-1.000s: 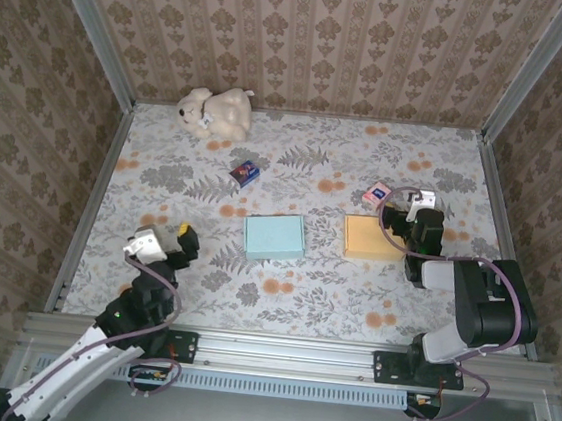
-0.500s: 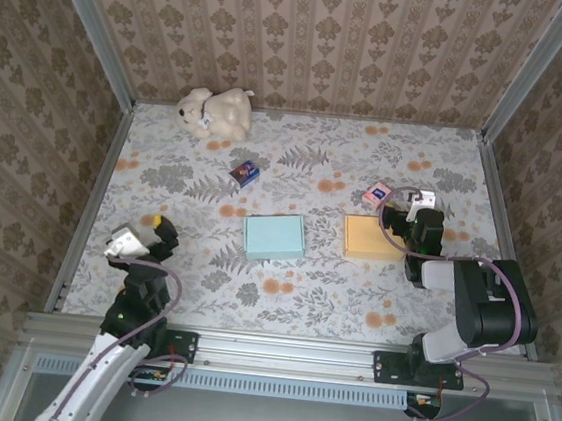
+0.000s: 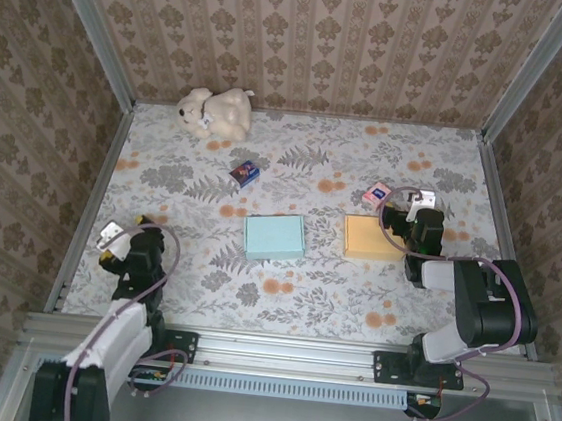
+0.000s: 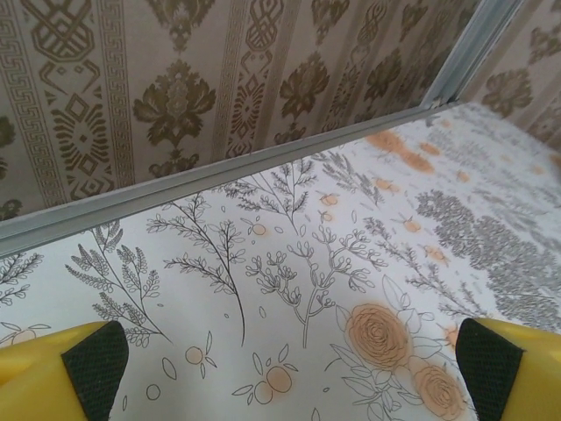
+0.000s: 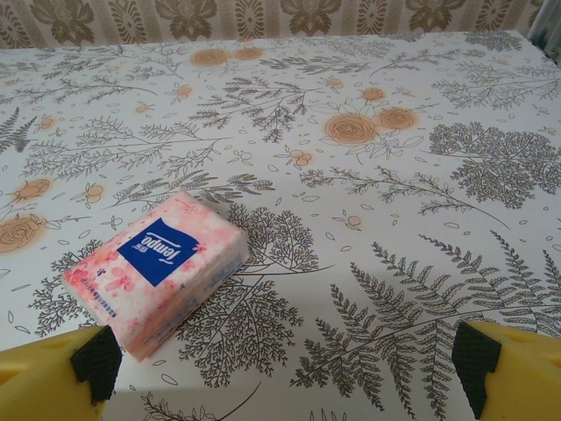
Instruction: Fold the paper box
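Take the blue paper box (image 3: pixel 274 237), lying flat at the middle of the floral table (image 3: pixel 291 307), as the mark. Well to its left and slightly nearer the arm bases, the left gripper (image 3: pixel 125 241) sits low beside the side wall (image 4: pixel 175 88). In the left wrist view its yellow fingers (image 4: pixel 53 364) are spread wide apart at the bottom corners. There is bare tabletop between them, and they hold and touch nothing. The blue box is well apart from this gripper.

A teddy bear (image 3: pixel 214 111) lies far behind the blue box and to its left, and a small dark blue pack (image 3: pixel 246 173) sits behind it.

Just right of the blue box, with a gap between, a yellow paper box (image 3: pixel 372 238) also lies flat. The right gripper (image 3: pixel 401 215) sits at that yellow box's far right corner. Its fingers (image 5: pixel 53 368) are likewise spread wide and empty. A pink tissue pack (image 5: pixel 158 274) lies just ahead of its left finger, and I cannot tell whether they touch.
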### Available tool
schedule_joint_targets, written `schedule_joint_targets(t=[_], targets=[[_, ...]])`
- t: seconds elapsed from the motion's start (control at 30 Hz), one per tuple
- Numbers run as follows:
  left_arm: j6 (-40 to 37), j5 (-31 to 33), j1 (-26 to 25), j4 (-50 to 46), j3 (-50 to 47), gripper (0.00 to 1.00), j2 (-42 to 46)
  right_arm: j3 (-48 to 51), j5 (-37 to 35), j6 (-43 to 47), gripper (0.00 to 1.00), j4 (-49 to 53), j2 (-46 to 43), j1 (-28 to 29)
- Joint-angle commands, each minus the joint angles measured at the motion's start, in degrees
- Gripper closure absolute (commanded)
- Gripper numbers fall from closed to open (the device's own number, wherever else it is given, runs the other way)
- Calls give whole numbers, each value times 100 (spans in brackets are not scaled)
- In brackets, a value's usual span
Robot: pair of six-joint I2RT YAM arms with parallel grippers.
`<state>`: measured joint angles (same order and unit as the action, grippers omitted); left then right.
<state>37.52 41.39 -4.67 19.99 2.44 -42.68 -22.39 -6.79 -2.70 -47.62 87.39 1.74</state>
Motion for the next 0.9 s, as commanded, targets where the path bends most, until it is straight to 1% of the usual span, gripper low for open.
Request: schedule_joint_targets(t=[0.0, 0.1, 0.2, 0.27, 0.3, 0.33, 0.37, 0.4, 0.47, 0.53, 0.57, 0.6, 0.63, 0.67, 0.7, 0.77, 0.83, 0.87], targets=[[-201, -234, 128, 882, 552, 0, -694, -72, 127, 63, 0, -187, 23, -20], [-409, -557, 315, 1137, 884, 0, -1328, -72, 126, 63, 0, -186, 23, -27], [-470, -641, 512, 1315, 999, 0, -1636, -73, 125, 68, 0, -187, 23, -33], [-652, -356, 530, 1351, 1011, 0, -1688, -73, 125, 68, 0, -187, 23, -33], [-548, -476, 611, 1087, 1025, 0, -1594, -72, 124, 68, 0, -187, 23, -32], [-697, -509, 625, 1096, 1031, 0, -1567, -77, 125, 69, 0, -187, 23, -33], [-839, -535, 625, 912, 1090, 0, -1514, -73, 125, 67, 0, -185, 23, -33], [-945, -325, 544, 818, 1132, 0, -1531, -73, 125, 63, 0, -186, 23, -19], [-1192, -248, 510, 863, 1124, 0, -1547, -72, 125, 69, 0, -187, 23, -33], [-1235, -20, 458, 879, 1154, 0, -1938, -73, 127, 68, 0, -182, 23, -30], [-1296, 53, 516, 1304, 1156, 0, -2389, -76, 126, 63, 0, -186, 23, -31], [-1419, -521, 562, 981, 1398, 0, -2439, -72, 125, 69, 0, -180, 23, -32], [-1540, -373, 417, 822, 1571, 0, -2570, -72, 125, 65, 0, -183, 23, -27], [-1856, -278, 218, 1070, 1641, 0, -2742, -72, 125, 72, 0, -183, 22, -29], [-2193, -493, 104, 1171, 1702, 0, -2816, -79, 125, 70, 0, -186, 23, -27], [-2760, -409, -246, 1570, 1754, 0, -3003, -72, 125, 68, 0, -187, 23, -33], [-3552, -353, -590, 2298, 1754, 0, -3331, -72, 124, 72, 0, -186, 23, -28], [-3992, -426, -778, 2905, 1681, 0, -3626, -72, 125, 69, 0, -187, 23, -31]])
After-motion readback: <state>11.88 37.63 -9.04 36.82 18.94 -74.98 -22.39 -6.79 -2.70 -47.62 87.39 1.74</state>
